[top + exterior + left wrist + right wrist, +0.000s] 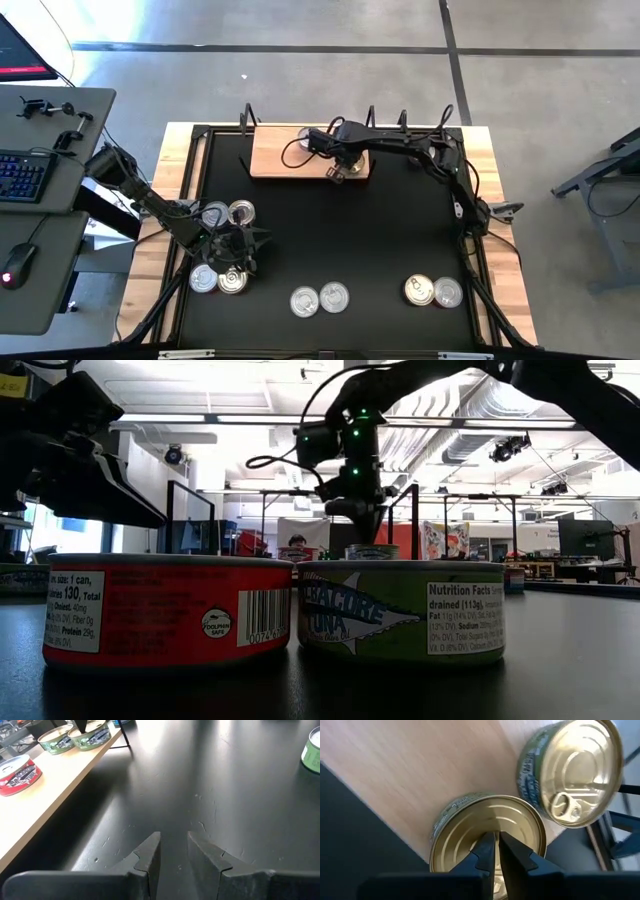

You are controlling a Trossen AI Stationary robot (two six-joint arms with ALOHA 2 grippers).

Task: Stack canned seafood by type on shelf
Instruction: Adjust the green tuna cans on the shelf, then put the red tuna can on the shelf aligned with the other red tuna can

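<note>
Right gripper (496, 851), fingers nearly pressed together, sits over a gold-lidded tin (487, 832) on the wooden board (415, 770); left gripper (173, 852) slightly spread, empty.

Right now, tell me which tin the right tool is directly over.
The gold-lidded tin on the wooden board, right under the right tool; its neighbour sits flat beside it.

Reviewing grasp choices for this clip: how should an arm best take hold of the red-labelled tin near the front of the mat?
Probably from straight above, jaws across the round side wall of the red-labelled tin. It sits flat and low, and the green tuna tin looks pressed against one side, so the fingers should close along the free axis.
</note>
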